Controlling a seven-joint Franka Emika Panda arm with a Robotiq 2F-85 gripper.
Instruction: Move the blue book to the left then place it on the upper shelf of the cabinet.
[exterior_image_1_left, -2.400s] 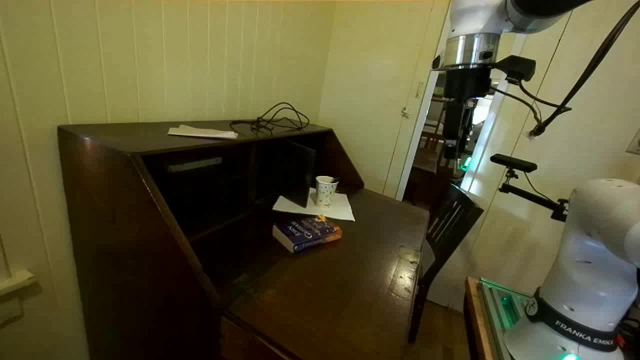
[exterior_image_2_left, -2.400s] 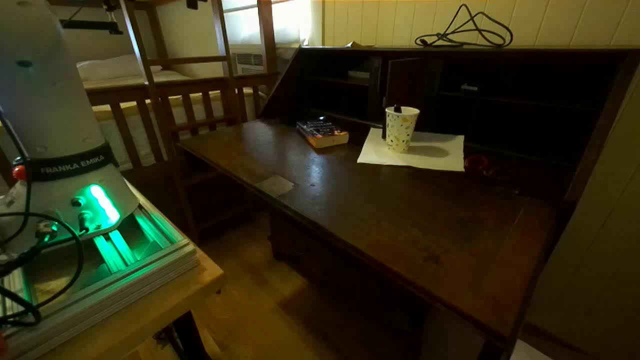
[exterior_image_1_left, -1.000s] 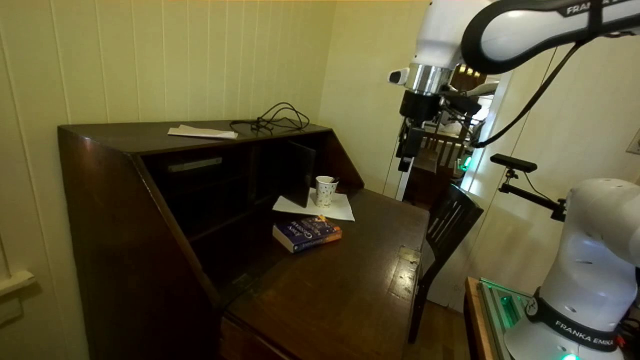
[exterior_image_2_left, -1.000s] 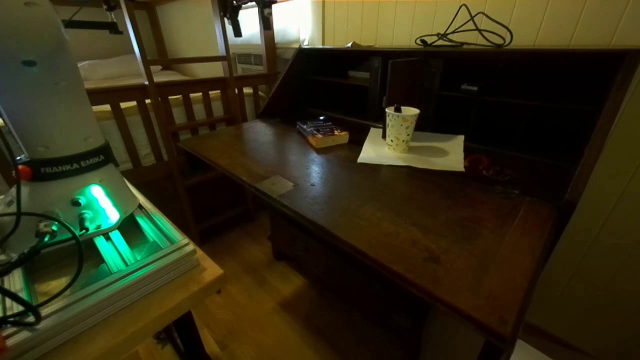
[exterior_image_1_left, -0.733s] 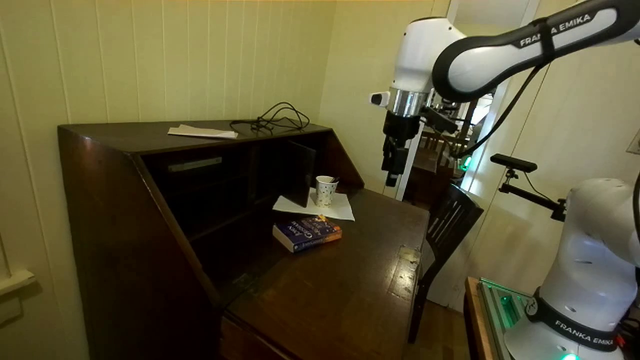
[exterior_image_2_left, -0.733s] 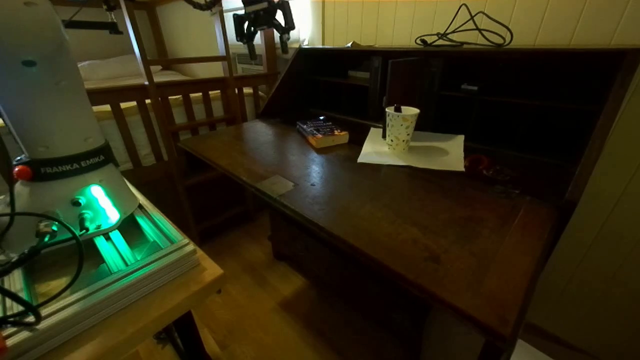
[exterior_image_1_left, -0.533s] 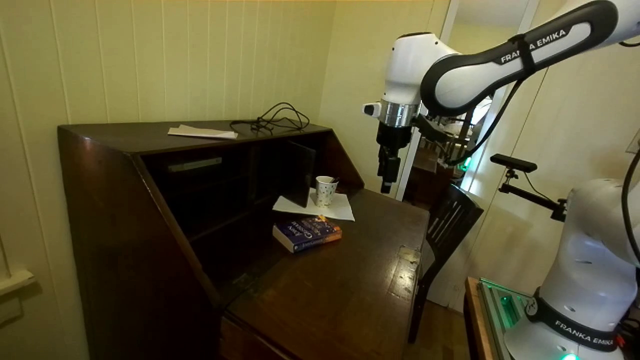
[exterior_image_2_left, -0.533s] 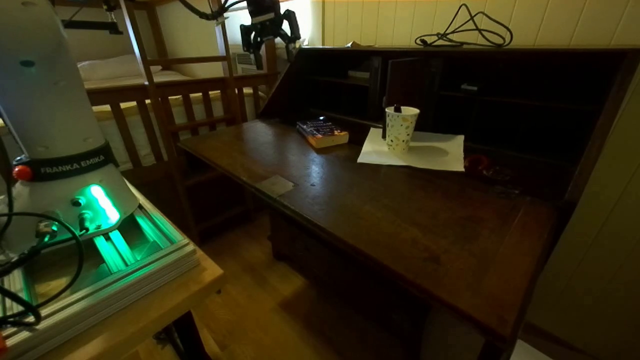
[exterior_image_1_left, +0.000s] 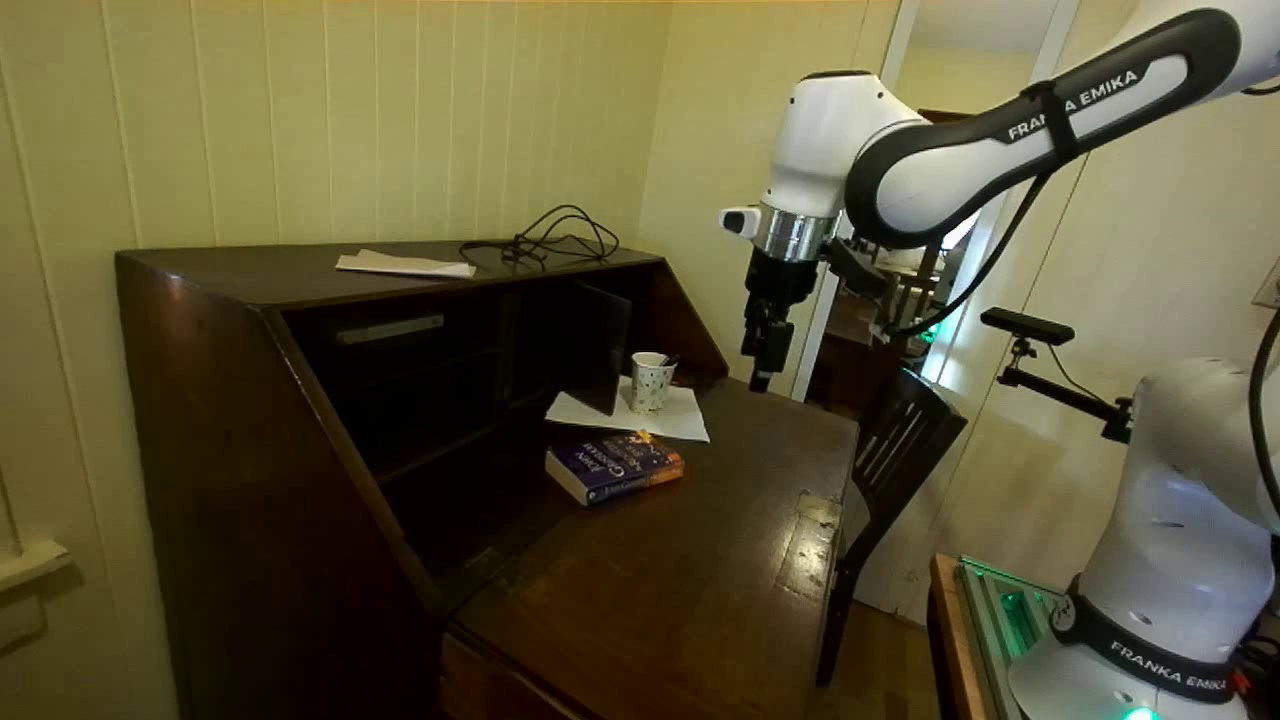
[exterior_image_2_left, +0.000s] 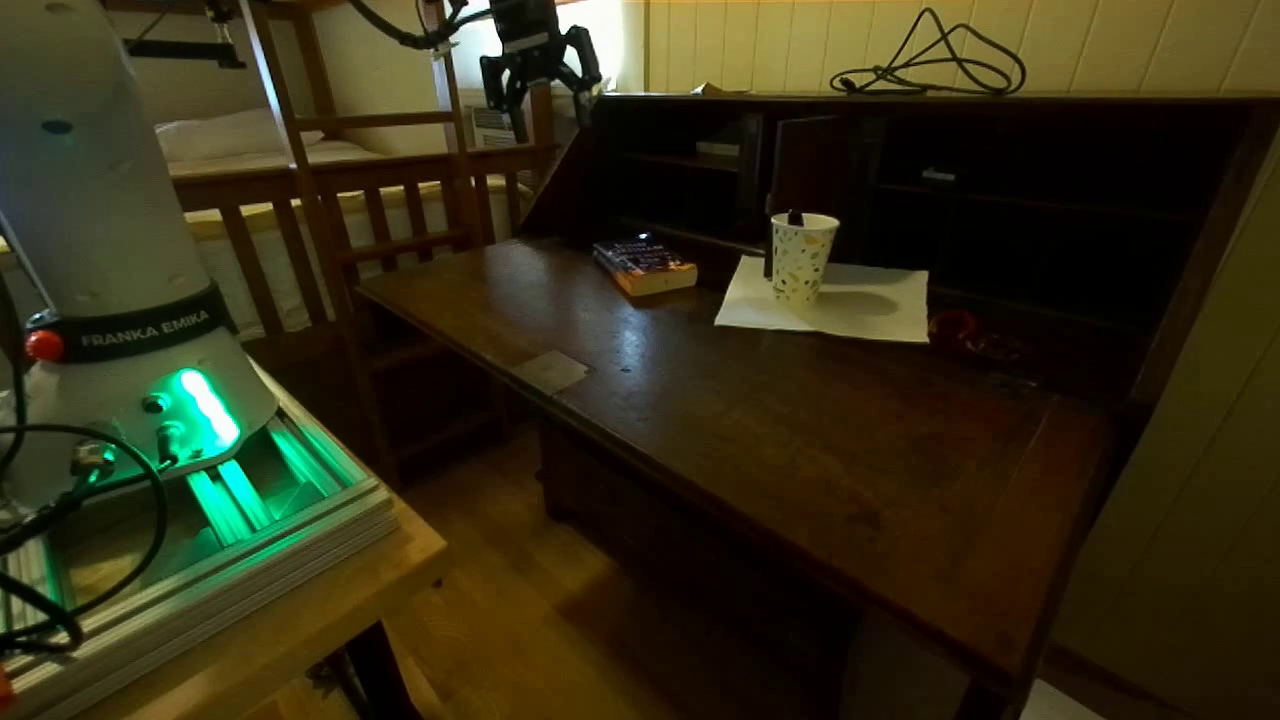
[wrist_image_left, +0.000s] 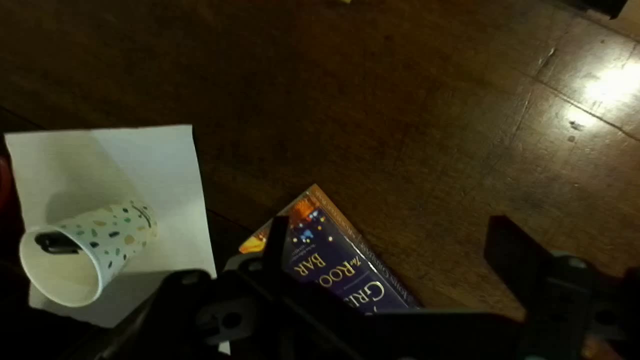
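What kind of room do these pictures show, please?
Probably a bedroom in a home. An exterior view shows a wooden bed frame with what looks like a pillow; the dark wooden cabinet suggests a study corner too.

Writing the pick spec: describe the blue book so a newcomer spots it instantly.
Find the big dark-brown wooden cabinet and its flat desk surface. On that lies a white sheet bearing a speckled cup; the blue book lies beside the sheet. Unlike those pale neighbours, it is dark blue, orange at one end, lettered on top.
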